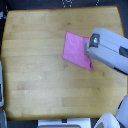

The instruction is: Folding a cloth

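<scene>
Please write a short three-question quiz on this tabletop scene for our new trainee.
1. True or false: the cloth lies flat on the wooden table.
2. Multiple choice: from which side does the arm come in? A) the exterior view's left B) the exterior view's right C) the top edge
3. Short answer: which part of the cloth is the tool nearest?

Key:
1. True; it lies flat, tilted relative to the table's edges.
2. B.
3. Its edge on the exterior view's right; the picture is too blurred to tell whether the tool grips it.

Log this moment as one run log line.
cloth: flat on table | gripper: at cloth's right edge in exterior view | grip: unclear
</scene>
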Motion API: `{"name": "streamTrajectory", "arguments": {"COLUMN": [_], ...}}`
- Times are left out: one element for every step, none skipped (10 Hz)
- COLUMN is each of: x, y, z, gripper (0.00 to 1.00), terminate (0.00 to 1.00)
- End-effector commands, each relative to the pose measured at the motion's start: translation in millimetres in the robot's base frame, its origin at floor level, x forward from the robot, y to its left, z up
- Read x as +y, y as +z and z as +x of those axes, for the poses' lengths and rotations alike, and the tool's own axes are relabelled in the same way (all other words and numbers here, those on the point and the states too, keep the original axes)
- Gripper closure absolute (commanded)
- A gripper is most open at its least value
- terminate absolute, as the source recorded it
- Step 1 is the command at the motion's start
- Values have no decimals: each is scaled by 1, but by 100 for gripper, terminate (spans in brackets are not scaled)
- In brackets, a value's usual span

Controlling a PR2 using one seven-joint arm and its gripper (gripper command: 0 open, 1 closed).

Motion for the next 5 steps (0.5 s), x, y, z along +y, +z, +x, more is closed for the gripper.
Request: {"name": "streamTrajectory", "arguments": {"x": [107, 122, 144, 160, 172], "y": [24, 17, 5, -7, -16], "z": [50, 52, 52, 52, 55], "gripper": [100, 100, 100, 100, 100], "terminate": [0, 0, 0, 0, 0]}}
